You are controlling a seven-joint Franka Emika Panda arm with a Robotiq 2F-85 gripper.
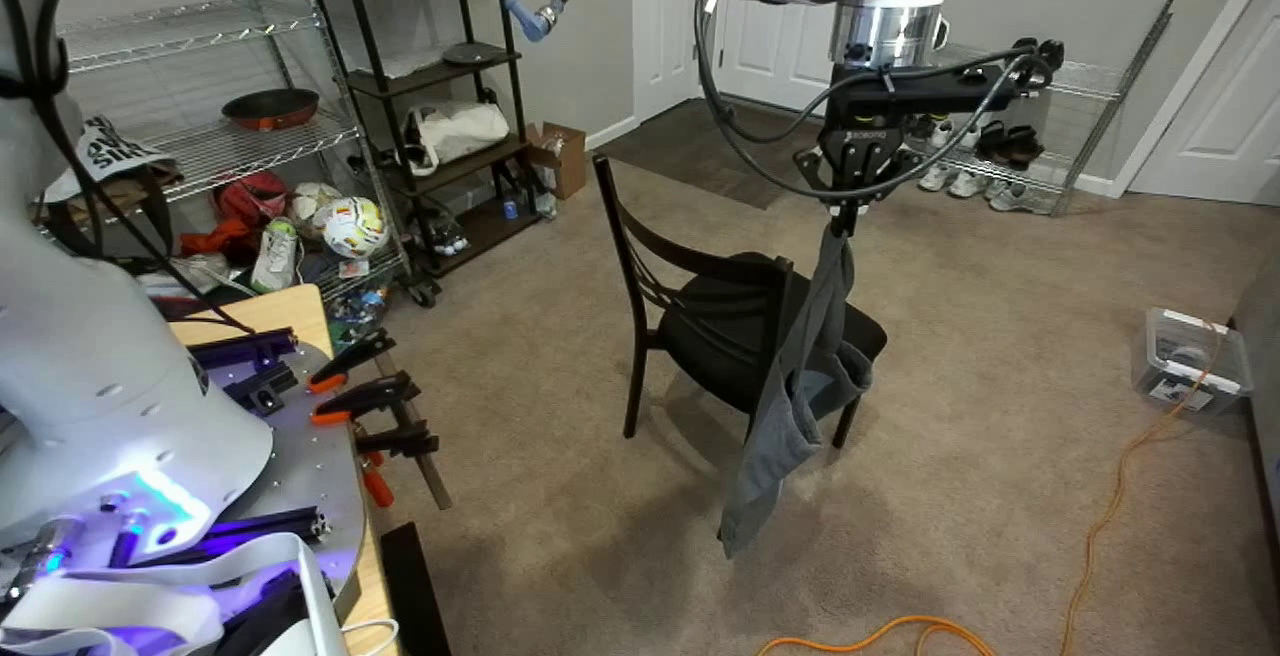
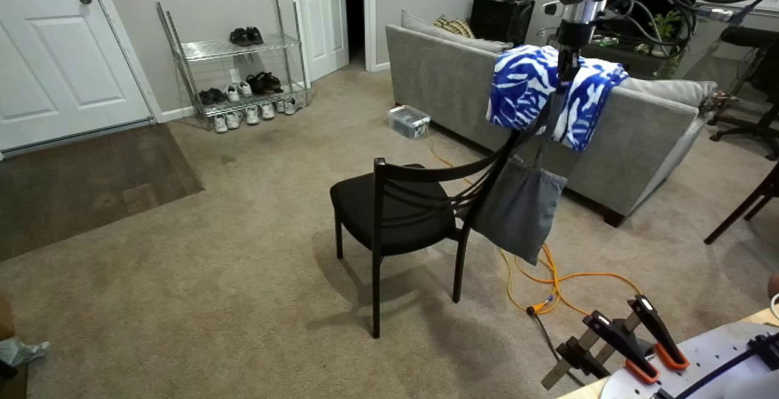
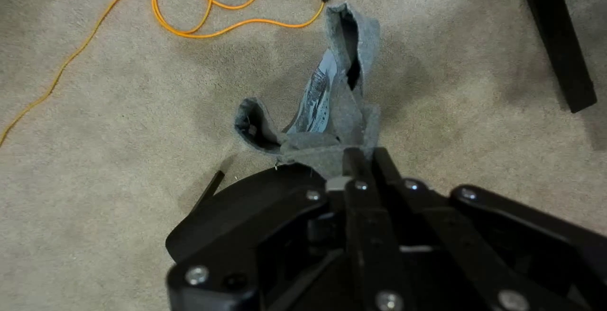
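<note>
My gripper (image 1: 845, 223) is shut on the strap of a grey cloth tote bag (image 1: 775, 441). The bag hangs limp below the fingers, above the carpet. In an exterior view the bag (image 2: 522, 204) hangs beside one backrest post of a black chair (image 2: 401, 219), and my gripper (image 2: 566, 76) is above that post's top. I cannot tell whether the bag or strap touches the post. In the wrist view the fingertips (image 3: 366, 157) are close together over the bag's folds (image 3: 348, 114), with a blue-grey print showing. The chair's seat (image 3: 246, 202) is below them, partly hidden by the gripper.
An orange cord (image 2: 554, 277) lies on the carpet. A grey sofa (image 2: 441, 73) with a blue-white cloth (image 2: 523, 86) stands behind the arm. A clear bin (image 1: 1190, 361), shelves (image 1: 450, 161), a shoe rack (image 2: 240, 52) and clamps (image 1: 365, 396) on the robot's table are around.
</note>
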